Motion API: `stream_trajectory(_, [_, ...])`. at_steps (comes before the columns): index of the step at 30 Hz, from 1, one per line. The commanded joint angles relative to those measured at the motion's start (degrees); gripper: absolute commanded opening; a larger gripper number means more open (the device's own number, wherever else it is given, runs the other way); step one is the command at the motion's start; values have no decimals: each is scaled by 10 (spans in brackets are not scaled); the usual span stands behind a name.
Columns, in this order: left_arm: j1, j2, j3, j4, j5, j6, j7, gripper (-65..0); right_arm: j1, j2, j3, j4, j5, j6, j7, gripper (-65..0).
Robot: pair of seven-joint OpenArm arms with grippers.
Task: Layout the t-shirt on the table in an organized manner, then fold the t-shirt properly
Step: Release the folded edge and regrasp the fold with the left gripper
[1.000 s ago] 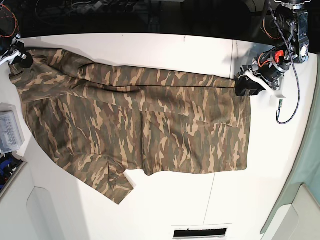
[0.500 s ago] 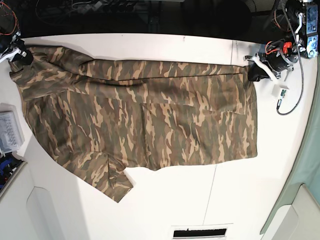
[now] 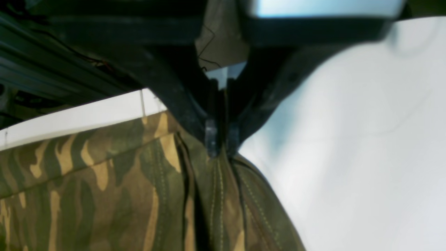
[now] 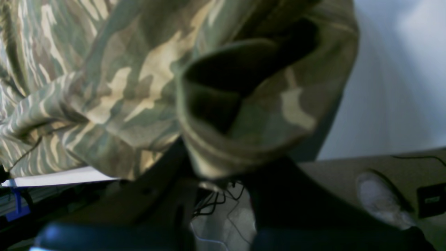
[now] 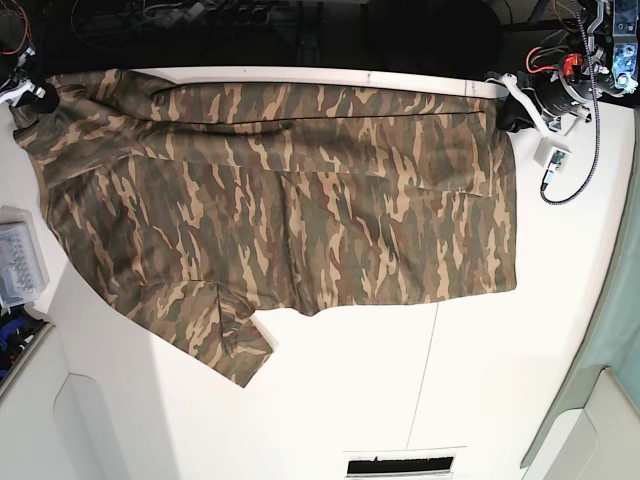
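Note:
The camouflage t-shirt [image 5: 290,200] lies stretched wide across the white table [image 5: 420,390], a sleeve folded over at the lower left. My left gripper [image 5: 512,112] is at the far right of the base view, shut on the t-shirt's hem corner; in the left wrist view its black fingertips [image 3: 218,139] pinch the stitched hem of the t-shirt [image 3: 104,195]. At the far left, my right gripper [image 5: 28,98] is shut on the t-shirt's other end. The right wrist view shows bunched fabric of the t-shirt [image 4: 146,90] draped over the dark fingers.
A clear plastic box [image 5: 18,262] sits at the table's left edge. Cables and dark gear run behind the far edge. A thin seam [image 5: 425,370] crosses the tabletop. Pale moulded panels [image 5: 90,430] border the near side.
Both grippers have pulled the t-shirt toward the table's far edge. The cloth now lies flatter and wider. The left gripper has shut on the hem corner and moved back and to the right.

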State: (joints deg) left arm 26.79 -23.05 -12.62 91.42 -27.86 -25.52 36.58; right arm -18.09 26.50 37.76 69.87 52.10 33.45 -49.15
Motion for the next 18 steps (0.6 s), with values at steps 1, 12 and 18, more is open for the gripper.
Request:
stream_trajectory(1, [-1, -10, -5, 7, 4, 4, 1, -618, 0, 13, 7, 11, 8, 4, 7, -565])
stream_trajectory(12, [-3, -30, -63, 57, -38, -9, 12, -394, 17, 24, 133, 47, 14, -3, 58, -346])
stream_trajectory(18, [-14, -30, -63, 73, -84, -24, 10, -394, 103, 28, 117, 45, -18, -4, 68, -346])
